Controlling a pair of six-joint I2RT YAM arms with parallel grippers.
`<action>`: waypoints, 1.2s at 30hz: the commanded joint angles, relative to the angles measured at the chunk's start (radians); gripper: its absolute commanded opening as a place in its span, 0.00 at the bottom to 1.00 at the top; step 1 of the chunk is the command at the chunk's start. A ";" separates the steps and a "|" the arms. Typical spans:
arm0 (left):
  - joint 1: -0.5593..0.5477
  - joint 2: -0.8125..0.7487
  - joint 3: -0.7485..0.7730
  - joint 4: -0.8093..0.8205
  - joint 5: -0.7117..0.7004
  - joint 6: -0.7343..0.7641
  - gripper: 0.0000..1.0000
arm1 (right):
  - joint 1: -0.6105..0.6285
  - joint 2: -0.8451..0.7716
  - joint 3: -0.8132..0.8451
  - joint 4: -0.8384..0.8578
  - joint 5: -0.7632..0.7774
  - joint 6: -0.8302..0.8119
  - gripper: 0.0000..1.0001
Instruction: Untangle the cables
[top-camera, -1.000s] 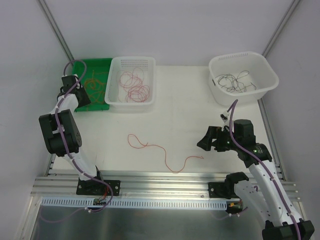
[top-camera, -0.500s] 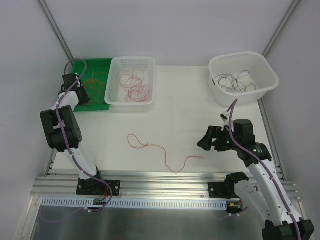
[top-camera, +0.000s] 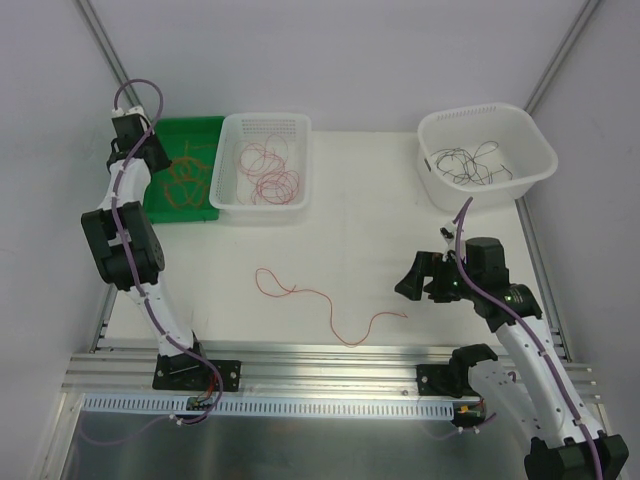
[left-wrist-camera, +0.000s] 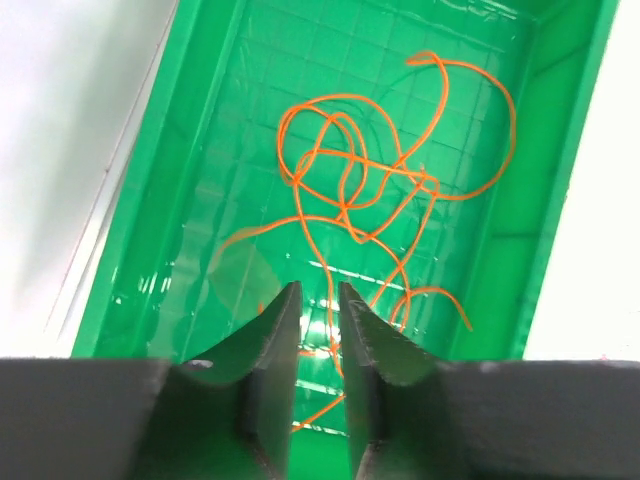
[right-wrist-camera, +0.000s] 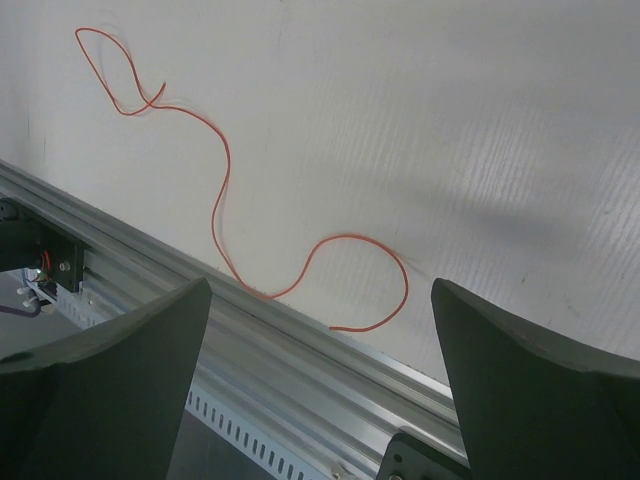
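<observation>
A thin red cable (top-camera: 330, 310) lies loose on the white table, curling from a small loop at the left to a hook at the right; it also shows in the right wrist view (right-wrist-camera: 225, 180). Orange cables (left-wrist-camera: 370, 180) lie tangled in the green tray (top-camera: 185, 124). My left gripper (top-camera: 150, 158) hangs above that tray; in the left wrist view (left-wrist-camera: 320, 290) its jaws stand a narrow gap apart, with nothing clamped. My right gripper (top-camera: 408, 280) is wide open and empty, just right of the red cable's hooked end (right-wrist-camera: 370, 300).
A white basket (top-camera: 265, 119) with red cables (top-camera: 268, 170) stands right of the green tray. A white tub (top-camera: 540, 160) with black cables (top-camera: 475, 165) stands at the back right. An aluminium rail (top-camera: 320, 360) runs along the table's near edge.
My left arm has lifted and swung back towards the far left corner of the green tray. The right arm and the red cable have not moved.
</observation>
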 joint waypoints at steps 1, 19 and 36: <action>-0.012 0.034 0.051 -0.001 0.025 0.002 0.25 | 0.005 0.002 0.030 -0.010 0.018 -0.014 0.97; -0.243 -0.557 -0.367 -0.047 0.008 -0.098 0.99 | 0.103 0.071 0.040 -0.026 0.115 0.098 0.97; -1.120 -0.777 -0.807 -0.142 -0.093 -0.269 0.99 | 0.126 -0.063 0.064 -0.104 0.213 0.110 0.97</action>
